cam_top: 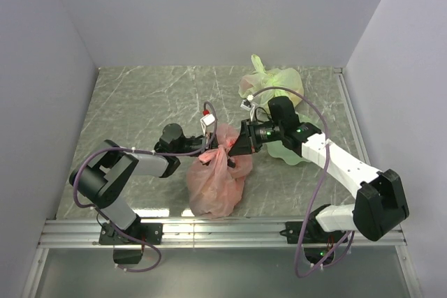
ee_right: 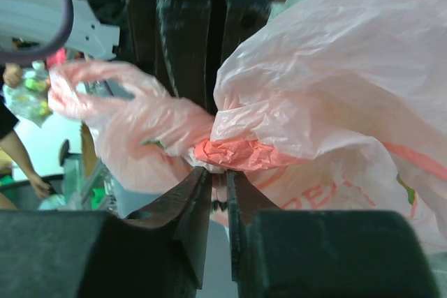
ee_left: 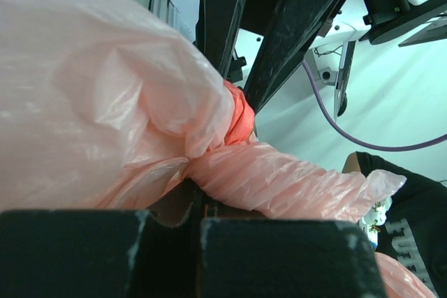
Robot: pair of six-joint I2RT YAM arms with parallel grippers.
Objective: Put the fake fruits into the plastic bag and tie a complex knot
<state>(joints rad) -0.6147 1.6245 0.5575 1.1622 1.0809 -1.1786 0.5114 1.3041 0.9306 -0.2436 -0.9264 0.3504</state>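
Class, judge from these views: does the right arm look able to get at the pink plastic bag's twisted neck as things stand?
Likely yes: the right fingers sit right at the twisted neck of the plastic bag, nearly together on it; nothing lies between.

- Left and rear of the grey-green marbled table point(cam_top: 133, 109): open surface, wide passage.
- Centre front: crinkly translucent pink plastic bag point(cam_top: 216, 183), held by both grippers. Left gripper point(cam_top: 208, 146) and right gripper point(cam_top: 234, 146) pinch its twisted neck from opposite sides, no gap between them.
- Right rear: pale green knotted plastic bag point(cam_top: 272, 83) and pale green wavy-edged plate point(cam_top: 288, 157) under the right arm crowd that side.
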